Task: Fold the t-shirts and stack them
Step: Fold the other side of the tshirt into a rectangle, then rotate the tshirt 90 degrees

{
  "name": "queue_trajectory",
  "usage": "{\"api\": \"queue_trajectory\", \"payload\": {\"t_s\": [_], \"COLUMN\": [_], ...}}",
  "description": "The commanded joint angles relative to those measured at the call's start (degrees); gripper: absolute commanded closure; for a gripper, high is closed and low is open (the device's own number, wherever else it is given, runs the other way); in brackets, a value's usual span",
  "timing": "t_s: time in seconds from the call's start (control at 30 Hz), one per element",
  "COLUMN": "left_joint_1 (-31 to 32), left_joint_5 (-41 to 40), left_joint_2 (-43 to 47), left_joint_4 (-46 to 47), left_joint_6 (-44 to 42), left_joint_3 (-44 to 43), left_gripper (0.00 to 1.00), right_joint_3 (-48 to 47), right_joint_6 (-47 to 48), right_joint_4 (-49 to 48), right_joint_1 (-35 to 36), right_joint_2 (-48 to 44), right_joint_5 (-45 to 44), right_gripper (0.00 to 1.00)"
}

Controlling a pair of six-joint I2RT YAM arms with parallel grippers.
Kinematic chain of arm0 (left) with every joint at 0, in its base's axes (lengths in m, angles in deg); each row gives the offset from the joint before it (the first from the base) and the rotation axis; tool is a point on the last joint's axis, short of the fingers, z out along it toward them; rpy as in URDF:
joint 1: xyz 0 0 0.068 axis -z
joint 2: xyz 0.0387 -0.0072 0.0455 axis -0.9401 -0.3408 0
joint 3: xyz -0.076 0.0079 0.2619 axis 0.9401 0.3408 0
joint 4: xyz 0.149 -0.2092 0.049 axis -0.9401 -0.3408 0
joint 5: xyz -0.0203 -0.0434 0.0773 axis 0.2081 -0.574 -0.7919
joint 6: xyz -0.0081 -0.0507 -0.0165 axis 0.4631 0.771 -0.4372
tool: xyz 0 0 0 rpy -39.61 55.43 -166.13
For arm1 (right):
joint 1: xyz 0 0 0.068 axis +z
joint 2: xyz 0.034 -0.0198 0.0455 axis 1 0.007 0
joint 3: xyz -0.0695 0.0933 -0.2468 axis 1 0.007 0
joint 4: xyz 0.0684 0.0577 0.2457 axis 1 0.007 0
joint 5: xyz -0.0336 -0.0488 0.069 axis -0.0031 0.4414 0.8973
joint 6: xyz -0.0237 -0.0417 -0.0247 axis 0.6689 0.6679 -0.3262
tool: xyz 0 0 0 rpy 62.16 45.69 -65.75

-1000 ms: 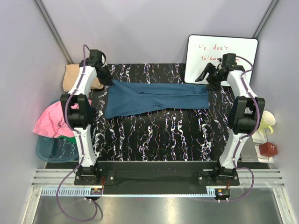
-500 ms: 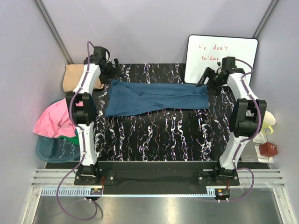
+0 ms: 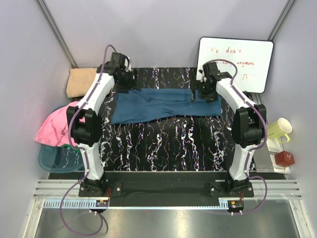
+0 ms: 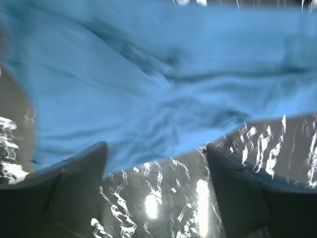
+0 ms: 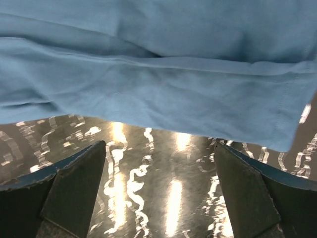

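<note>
A dark teal-blue t-shirt (image 3: 163,104) lies folded into a long band across the back of the black marbled mat (image 3: 168,144). My left gripper (image 3: 130,83) hovers open over the band's back left corner. In the left wrist view the jaws (image 4: 156,168) stand wide with only the mat between them, the shirt (image 4: 163,79) just ahead. My right gripper (image 3: 195,93) is open over the band's back edge toward its right end. Its jaws (image 5: 158,163) are empty, with the shirt's hem (image 5: 158,84) just beyond the fingertips. A folded tan t-shirt (image 3: 81,82) lies at the back left.
A pink t-shirt (image 3: 54,126) and a green one (image 3: 74,146) hang over a teal basket (image 3: 57,158) at the left. A whiteboard (image 3: 242,62) leans at the back right. A yellow mug (image 3: 277,130) and a red object (image 3: 285,157) stand at the right edge.
The left gripper has opened and let go of the shirt's corner. Both arms have swung inward along the shirt's back edge, and the right jaws have widened.
</note>
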Motion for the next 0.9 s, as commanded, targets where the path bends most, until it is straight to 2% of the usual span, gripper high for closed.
{"api": "queue_trajectory", "payload": {"t_s": [0.0, 0.03, 0.07, 0.1, 0.13, 0.17, 0.47, 0.63, 0.87], "left_joint_1": [3.41, 3.93, 4.89, 5.34, 5.78, 6.48, 7.89, 7.89, 7.89], "left_joint_5": [0.07, 0.15, 0.76, 1.03, 1.38, 1.64, 0.59, -0.90, -2.92], "left_joint_2": [-0.63, -1.16, -2.03, -2.48, -2.83, -3.36, -0.29, 3.84, 7.97], "left_joint_4": [1.43, 1.61, 1.61, 1.87, 1.96, 1.87, 1.79, 1.70, 1.17], "left_joint_6": [-2.90, -2.91, -2.99, -3.08, -3.17, -3.34, -3.69, -4.22, -4.31], "left_joint_3": [5.57, 5.93, 6.02, 6.28, 6.37, 6.28, 10.94, 15.68, 19.55], "left_gripper": [0.78, 1.00, 1.00, 1.00, 1.00, 1.00, 1.00, 1.00, 1.00], "right_joint_3": [-2.02, -2.63, -3.07, -3.86, -5.34, -6.06, -10.20, -2.12, 9.83], "right_joint_6": [3.38, 3.55, 3.38, 3.20, 2.94, 2.07, -0.93, -1.19, -4.00], "right_joint_4": [-1.43, -1.70, -1.87, -1.96, -1.96, -1.96, 1.90, 2.78, 5.24], "right_joint_1": [0.36, 0.36, 0.36, 0.36, 0.36, 0.36, 0.80, 2.64, 9.05], "right_joint_2": [2.73, 4.30, 5.28, 6.24, 7.99, 8.97, 17.68, 13.91, 5.03], "right_joint_5": [-10.41, -11.03, -11.90, -12.26, -12.87, -13.75, -13.76, -12.18, -7.53], "right_gripper": [0.06, 0.27, 0.40, 0.61, 0.91, 0.98, 1.00, 1.00, 1.00]}}
